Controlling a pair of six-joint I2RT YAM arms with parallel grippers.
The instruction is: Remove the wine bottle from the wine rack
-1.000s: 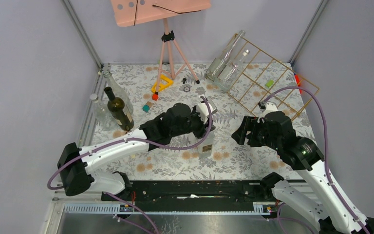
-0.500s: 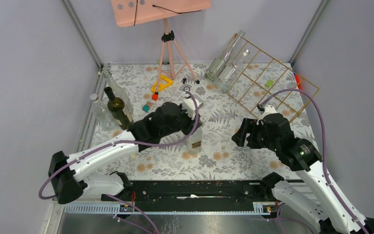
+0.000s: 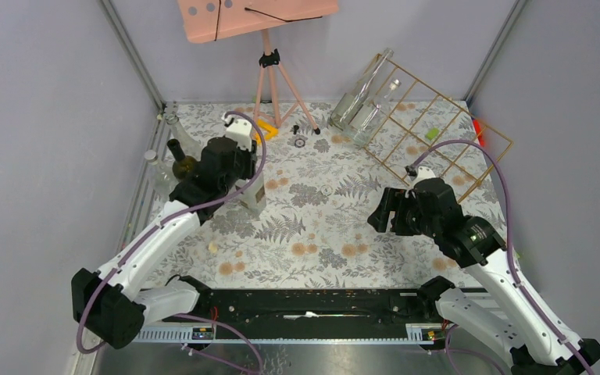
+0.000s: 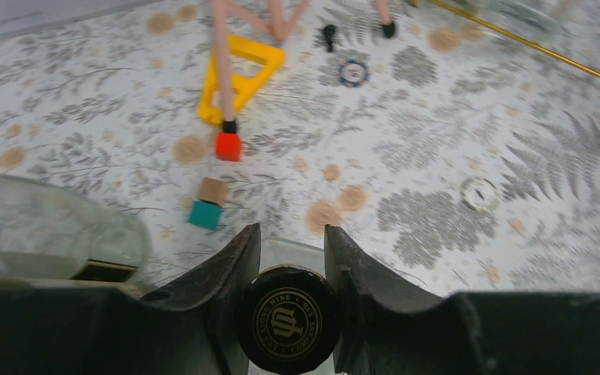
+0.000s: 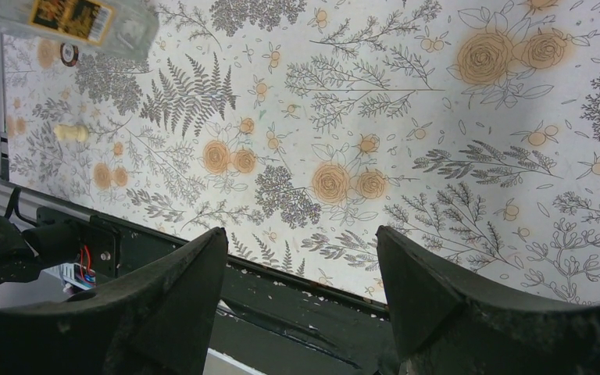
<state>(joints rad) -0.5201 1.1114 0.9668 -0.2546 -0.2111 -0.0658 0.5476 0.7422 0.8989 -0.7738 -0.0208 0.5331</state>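
- Left edge: a dark bottle (image 3: 184, 166) stands among clear ones on the table (image 3: 312, 234). These are the nearest obstacles.
- Left gripper (image 4: 291, 234): it is closed on the neck of the bottle (image 3: 255, 197). One finger sits tight on each side of the black cap (image 4: 285, 322).
- Location: the bottle is off the rack and well apart from it. It is over the left half of the table, just beside the dark bottle.
- Axis: the long axis is tilted far from vertical, with the cap up toward the wrist and the base down toward the table. The frames do not show whether the base touches the table.
- Handling: the bottle is clear glass with a paper label, so it is rigid, smooth and breakable. I cannot tell whether it is full, so assume it is heavy. Held at the neck, most of the mass hangs below the fingers, so the body is likely to swing on a quick move.
- Hold point: grip the neck directly under the cap, where the lip acts as a stop against slipping. The wide, slick body is probably a poorer place to grip.
- Right gripper (image 5: 301, 234): the fingers are spread wide with nothing between them. It hangs over the right half of the table.
- Rack (image 3: 441, 117): it stands slanted at the far right corner. Two clear bottles (image 3: 357, 94) lean on its left end, necks pointing up and back.
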